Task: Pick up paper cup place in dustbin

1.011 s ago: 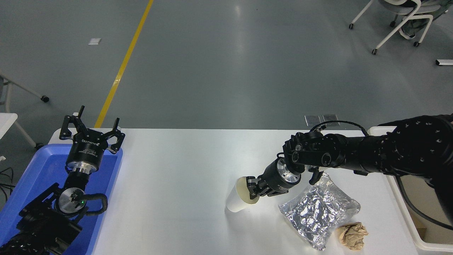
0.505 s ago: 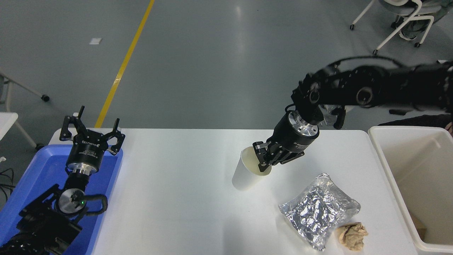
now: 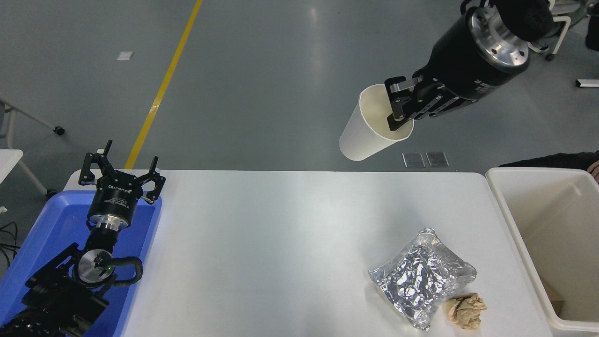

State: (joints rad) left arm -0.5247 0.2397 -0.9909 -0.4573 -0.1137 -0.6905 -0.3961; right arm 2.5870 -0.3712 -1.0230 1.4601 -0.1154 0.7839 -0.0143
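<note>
Right end effector (image 3: 401, 108) pinches the paper cup (image 3: 372, 125) by its rim, tilted, high above the tabletop (image 3: 281, 243). Left end effector (image 3: 121, 175), fingers spread, hangs over the blue tray (image 3: 51, 224).

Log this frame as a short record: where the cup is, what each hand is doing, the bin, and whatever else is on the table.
paper cup: lifted high above the table, tilted, pinched at its rim
right hand: shut on the cup's rim, one finger inside
left hand: open, parked over the blue tray
dustbin: at the table's right end, cup not yet over it
table: foil pouch, crumpled brown paper ball
</note>
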